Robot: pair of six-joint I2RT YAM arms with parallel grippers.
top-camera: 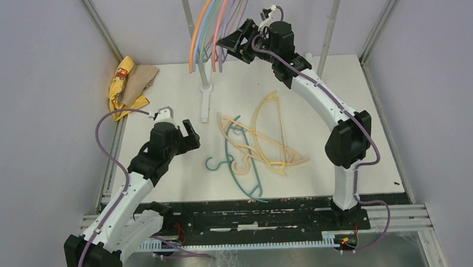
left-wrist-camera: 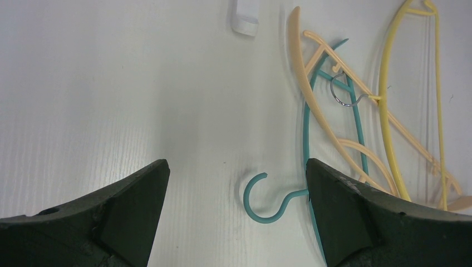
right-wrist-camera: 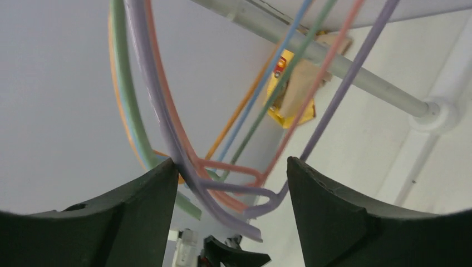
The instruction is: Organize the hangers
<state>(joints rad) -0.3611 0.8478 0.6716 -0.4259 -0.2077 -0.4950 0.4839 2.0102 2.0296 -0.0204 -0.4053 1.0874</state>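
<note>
The hangers fall into two groups. One bunch hangs above the middle of the counter's far edge: orange, blue, green, pink and purple, hooked on the grey rack rail. I count at least five there. From the right wrist view their lower bars crowd together, the purple hanger nearest the camera.

The rest lie tangled near the middle of the counter, a little toward its near edge. A teal hanger has its hook turned toward the left edge, with a peach hanger crossing it and a yellow hanger on the side toward the right edge. A second peach one may be in the heap — the overlap makes it hard to tell. So I judge the job a little past half done, with three or four left to lift and hang.

The right hand is raised at the hung bunch, its jaws apart with the bottoms of the purple and pink hangers in the gap. It clamps nothing, and those hangers look to rest on the rail.

The left hand hovers to the left of the teal hook, jaws wide and empty — the hook lies outside them, untouched.

A yellow and brown cloth bundle lies at the far left corner, well apart from the heap.
</note>
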